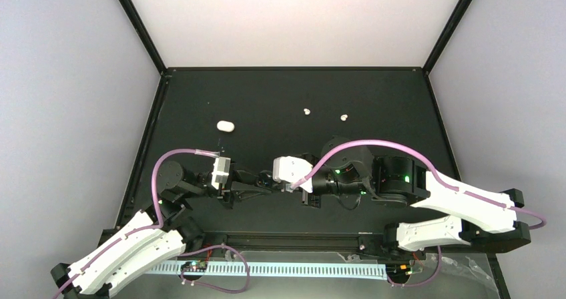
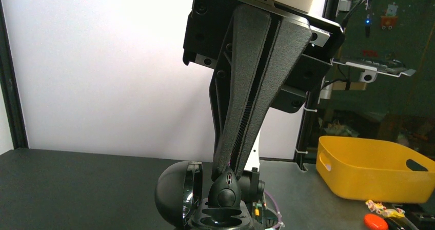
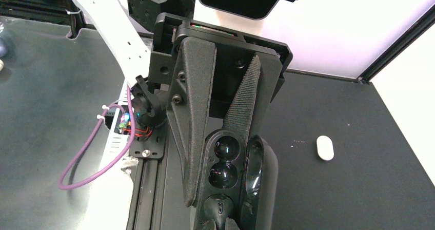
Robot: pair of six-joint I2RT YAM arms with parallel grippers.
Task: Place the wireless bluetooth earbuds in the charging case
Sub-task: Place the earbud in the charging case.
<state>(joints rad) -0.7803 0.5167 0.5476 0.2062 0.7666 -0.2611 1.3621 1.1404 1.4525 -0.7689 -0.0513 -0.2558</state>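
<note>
We note a matte black table with both arms meeting low at its near middle. The right gripper is clamped on a glossy black charging case, which is held off the table with its lid swung open and both wells showing. The left gripper has its tips pinched together on a black earbud directly over the case's mouth. We cannot tell whether bud and case touch. A white oval pebble lies to the far left. Two tiny white earbuds lie near each other, farther back on the table.
</note>
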